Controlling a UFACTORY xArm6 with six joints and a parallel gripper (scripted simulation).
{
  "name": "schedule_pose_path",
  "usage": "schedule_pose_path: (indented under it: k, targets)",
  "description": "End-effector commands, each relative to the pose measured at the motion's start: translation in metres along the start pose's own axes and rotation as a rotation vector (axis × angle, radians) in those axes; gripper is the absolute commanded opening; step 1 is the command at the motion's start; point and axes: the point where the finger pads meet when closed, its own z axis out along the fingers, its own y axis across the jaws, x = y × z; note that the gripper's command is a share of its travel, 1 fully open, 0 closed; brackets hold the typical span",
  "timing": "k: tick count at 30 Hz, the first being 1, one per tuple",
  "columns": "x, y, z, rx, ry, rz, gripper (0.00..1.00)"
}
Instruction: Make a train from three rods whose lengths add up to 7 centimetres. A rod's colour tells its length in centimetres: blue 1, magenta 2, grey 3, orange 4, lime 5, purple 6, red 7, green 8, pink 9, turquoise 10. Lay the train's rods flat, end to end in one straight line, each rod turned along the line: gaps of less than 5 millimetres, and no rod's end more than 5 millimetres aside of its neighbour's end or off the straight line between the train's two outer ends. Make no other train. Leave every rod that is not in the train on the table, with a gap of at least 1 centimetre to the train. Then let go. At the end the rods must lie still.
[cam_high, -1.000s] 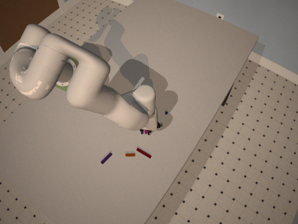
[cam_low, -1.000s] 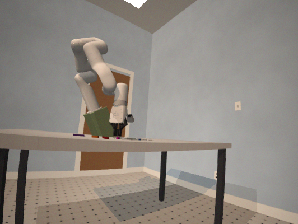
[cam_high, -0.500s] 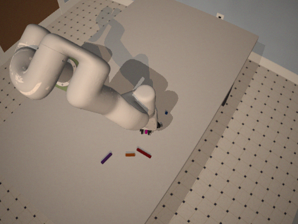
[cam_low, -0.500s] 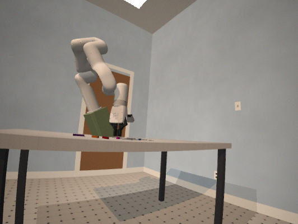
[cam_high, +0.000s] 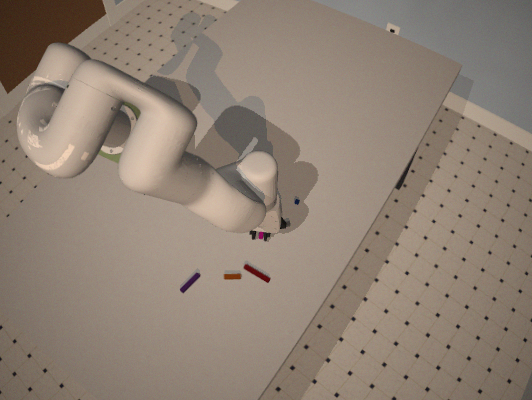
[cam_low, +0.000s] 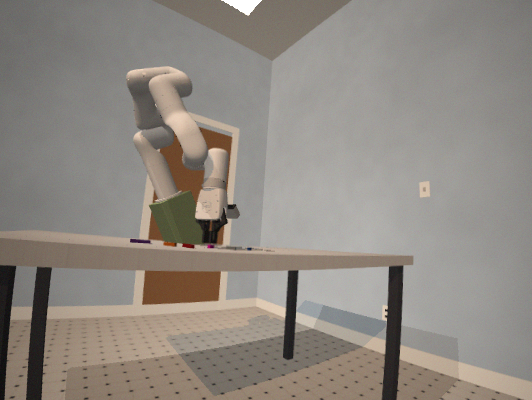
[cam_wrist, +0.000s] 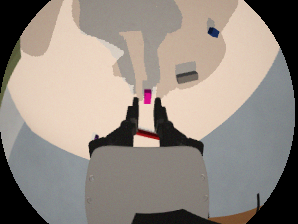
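1. Pincer (cam_high: 260, 236) (cam_low: 210, 241) (cam_wrist: 146, 104): part-open, nothing gripped; fingers stand either side of magenta rod, slim gaps showing (wrist view).
2. Magenta rod (cam_high: 261, 235) (cam_low: 210, 246) (cam_wrist: 147, 96): on counter (cam_high: 125, 240) (cam_low: 325, 260) (cam_wrist: 60, 100), at fingertips. Train pc.
3. Blue rod (cam_high: 297, 201) (cam_low: 249, 249) (cam_wrist: 213, 32): apart from the rest. Train pc.
4. Orange rod (cam_high: 232, 276) (cam_low: 170, 244): flat, near red. Train pc.
5. Spares: red rod (cam_high: 257, 273) (cam_low: 188, 245) (cam_wrist: 148, 134); purple rod (cam_high: 190, 283) (cam_low: 140, 241) (cam_wrist: 95, 136); grey rod (cam_low: 232, 247) (cam_wrist: 187, 77).

Step (judged): pickup of magenta; train not yet built. Sum: 1+2+4 = 7.
Next: centre & lower if req'd, close on magenta, check grip, lift, carry to line. Red sits close to orange's end, so build off orange's far end or shift one for clearance.
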Motion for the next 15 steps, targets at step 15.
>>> schedule_pose_path:
  k: [15]
  targets:
    - [-0.0008, 0.0026, -0.001, -0.003, -0.001, 0.0, 0.24]
